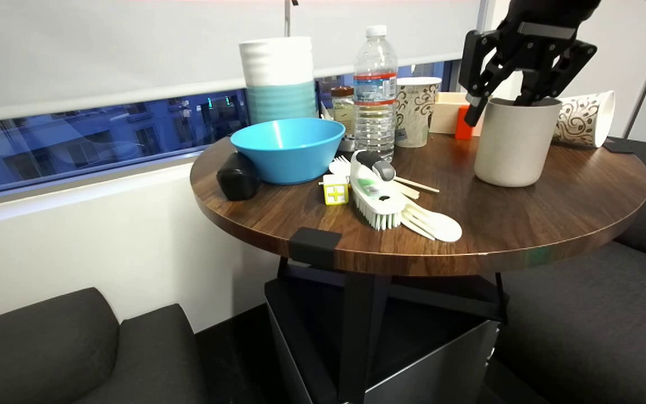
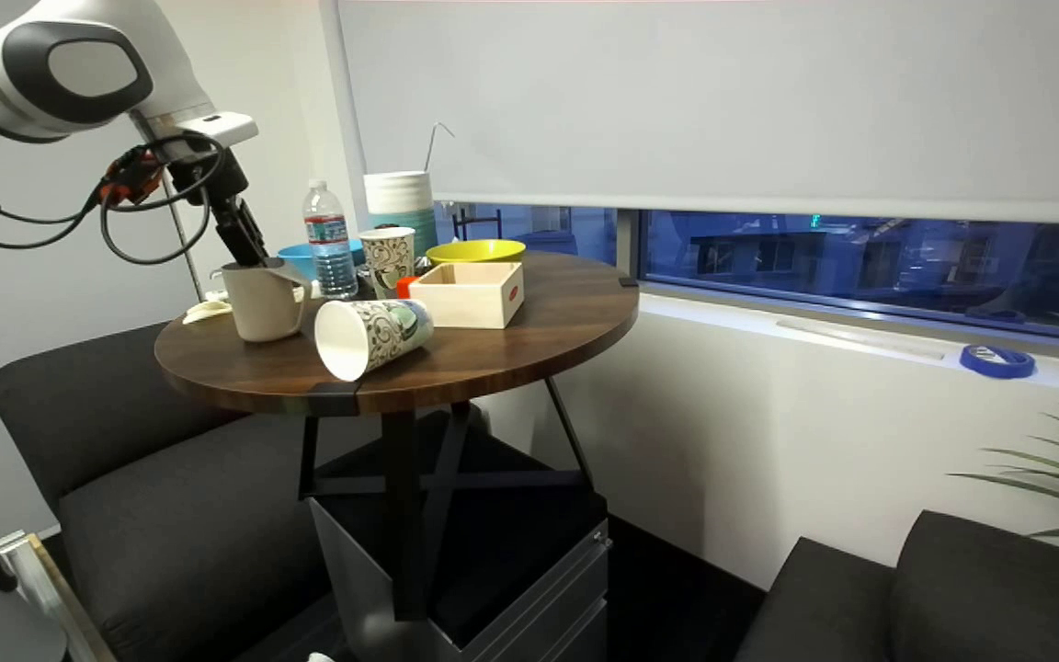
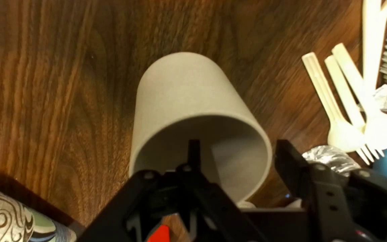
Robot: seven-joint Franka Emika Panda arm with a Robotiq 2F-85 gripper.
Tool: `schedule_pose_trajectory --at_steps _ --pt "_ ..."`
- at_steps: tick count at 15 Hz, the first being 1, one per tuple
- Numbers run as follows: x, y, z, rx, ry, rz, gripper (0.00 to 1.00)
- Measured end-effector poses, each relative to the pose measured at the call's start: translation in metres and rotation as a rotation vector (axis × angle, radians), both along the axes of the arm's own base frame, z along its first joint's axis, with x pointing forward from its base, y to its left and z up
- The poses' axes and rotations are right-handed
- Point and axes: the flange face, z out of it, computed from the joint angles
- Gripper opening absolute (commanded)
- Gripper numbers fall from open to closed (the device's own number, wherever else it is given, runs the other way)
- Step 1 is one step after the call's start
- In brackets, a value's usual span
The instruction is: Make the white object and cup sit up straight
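Observation:
The white object (image 1: 516, 147), an off-white wide-mouthed cylinder, stands upright on the round wooden table; it also shows in an exterior view (image 2: 263, 308) and in the wrist view (image 3: 183, 90). My gripper (image 1: 497, 109) is open at its rim. In the wrist view (image 3: 238, 144), one finger is inside the mouth and the other is outside the wall, with a gap to the rim. The cup (image 2: 387, 333), paper with a grey-and-white swirl pattern, lies on its side near the table edge, beside the white object; it also shows in an exterior view (image 1: 578, 119) and in the wrist view (image 3: 2, 215).
A second patterned cup (image 1: 417, 112) stands upright by a water bottle (image 1: 376, 101). A blue bowl (image 1: 289, 154), a brush (image 1: 376, 193), pale cutlery (image 1: 438, 224) and stacked tubs (image 1: 278, 78) share the table. A wooden box (image 2: 467, 299) and yellow bowl (image 2: 474, 250) stand behind the fallen cup.

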Motion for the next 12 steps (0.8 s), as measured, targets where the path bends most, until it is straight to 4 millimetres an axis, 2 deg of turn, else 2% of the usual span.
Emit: schedule_pose_trajectory --at_steps 2,4,7,9,12 --pt "-0.002 -0.012 0.017 0.019 -0.040 -0.026 1.00" --pt "-0.007 -0.032 0.040 0.072 -0.083 -0.080 1.00" --pt "-0.019 -0.074 0.066 0.149 -0.128 -0.204 1.00" --pt "-0.026 -0.105 0.071 0.182 -0.143 -0.302 1.00" --pt "-0.034 -0.144 0.061 0.229 -0.136 -0.452 1.00"
